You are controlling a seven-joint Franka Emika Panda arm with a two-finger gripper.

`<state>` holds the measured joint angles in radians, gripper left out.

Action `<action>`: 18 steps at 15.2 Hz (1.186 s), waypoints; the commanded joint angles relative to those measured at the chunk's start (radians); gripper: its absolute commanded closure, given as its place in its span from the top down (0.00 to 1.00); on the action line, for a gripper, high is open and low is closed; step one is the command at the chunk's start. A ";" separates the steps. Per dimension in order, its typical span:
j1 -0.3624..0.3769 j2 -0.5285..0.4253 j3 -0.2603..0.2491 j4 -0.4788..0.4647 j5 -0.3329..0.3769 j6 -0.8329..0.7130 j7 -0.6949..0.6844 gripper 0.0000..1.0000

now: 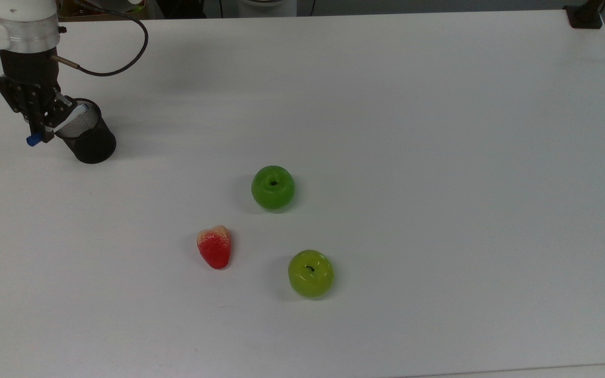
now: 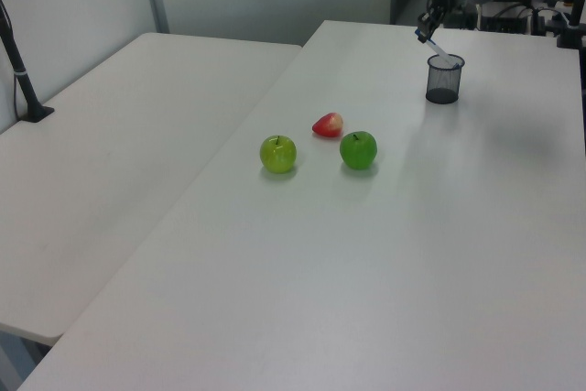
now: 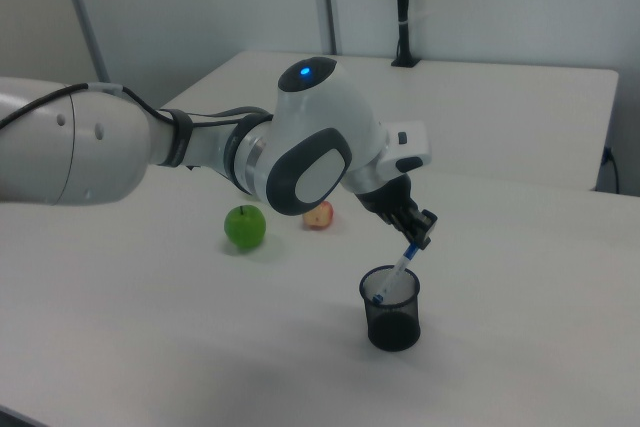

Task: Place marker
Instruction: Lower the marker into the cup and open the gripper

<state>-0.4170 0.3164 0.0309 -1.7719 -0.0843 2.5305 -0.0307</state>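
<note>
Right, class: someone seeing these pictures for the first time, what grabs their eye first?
The tool at the top view's upper left holds a blue-capped marker tilted, its lower end inside the black mesh cup. Mid-table lie two green apples and a red strawberry.

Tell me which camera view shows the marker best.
The right view: the marker appears side-on, slanting from the gripper down into the black mesh cup. The top view catches its blue end and part of the white barrel. The left view shows it tiny above the cup.
</note>
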 commanded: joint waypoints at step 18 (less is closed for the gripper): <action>0.015 -0.020 0.000 -0.012 -0.009 0.024 0.000 1.00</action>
<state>-0.4121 0.3151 0.0338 -1.7671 -0.0843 2.5307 -0.0307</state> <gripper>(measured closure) 0.000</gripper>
